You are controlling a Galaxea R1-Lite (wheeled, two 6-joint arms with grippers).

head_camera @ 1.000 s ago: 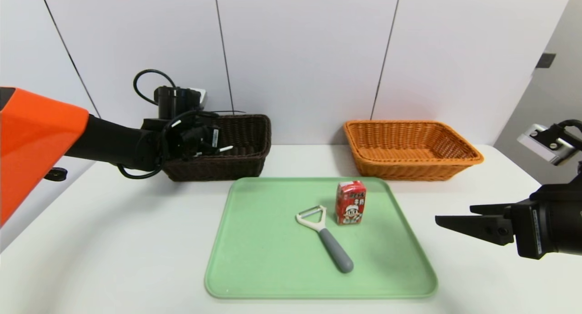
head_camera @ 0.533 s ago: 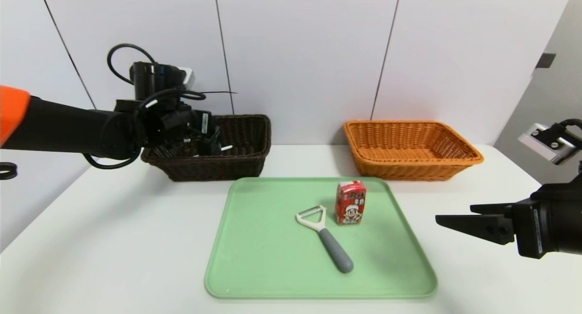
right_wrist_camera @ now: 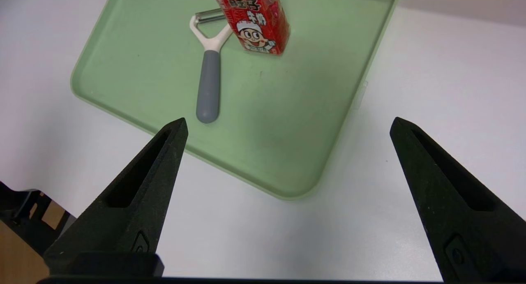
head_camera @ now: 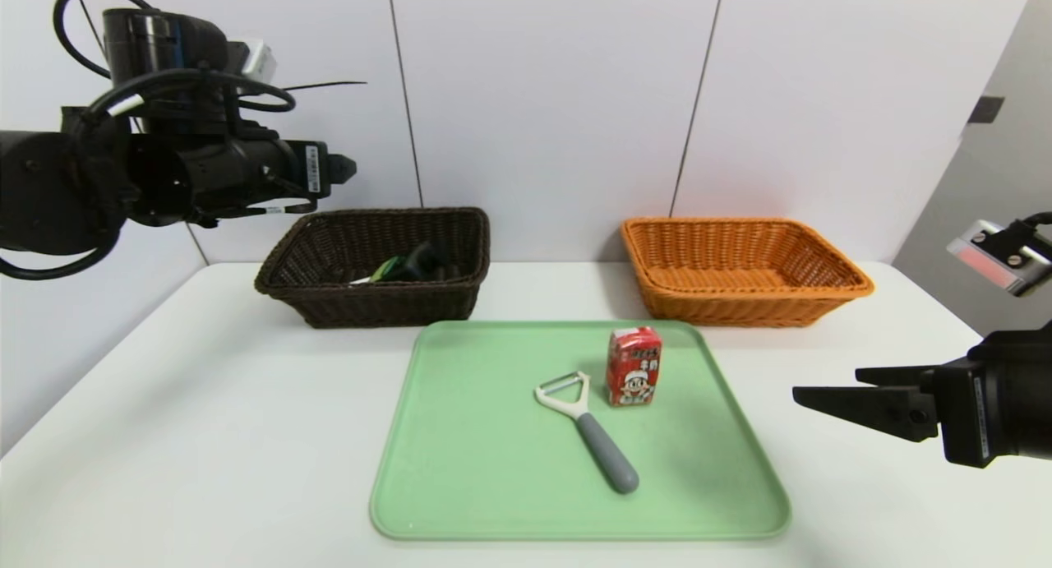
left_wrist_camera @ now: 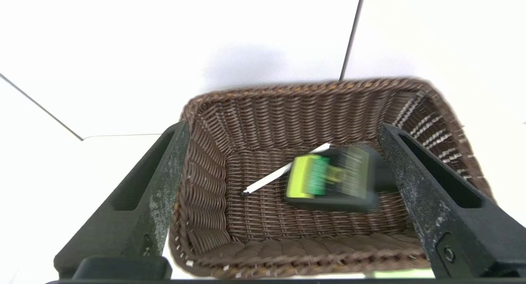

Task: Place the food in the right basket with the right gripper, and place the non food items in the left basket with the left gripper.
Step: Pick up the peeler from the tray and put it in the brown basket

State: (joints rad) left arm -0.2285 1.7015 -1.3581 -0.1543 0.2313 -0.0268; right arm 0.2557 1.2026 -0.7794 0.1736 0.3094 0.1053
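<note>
The red drink carton [head_camera: 634, 367] [right_wrist_camera: 254, 19] stands upright on the green tray [head_camera: 477, 469]. Beside it lies the white Y-peeler [head_camera: 585, 428] [right_wrist_camera: 208, 70] with its grey handle. In the dark brown left basket [head_camera: 386, 309] [left_wrist_camera: 254, 111] lie the black pump bottle [head_camera: 415, 264] [left_wrist_camera: 333, 179] and the white pen [left_wrist_camera: 271, 177]. My left gripper [head_camera: 341, 169] [left_wrist_camera: 283, 127] hangs open and empty high above that basket. The right gripper [head_camera: 826, 387] [right_wrist_camera: 288, 120] hovers open and empty off the tray's right edge. Nothing is in the orange right basket [head_camera: 740, 305].
The white table ends at a wall behind both baskets. The tray's near right corner [right_wrist_camera: 296, 189] lies just ahead of the right gripper. Bare tabletop lies left of the tray.
My left gripper has risen up and to the left out of the dark basket, leaving the pump bottle lying inside. The right arm has barely shifted.
</note>
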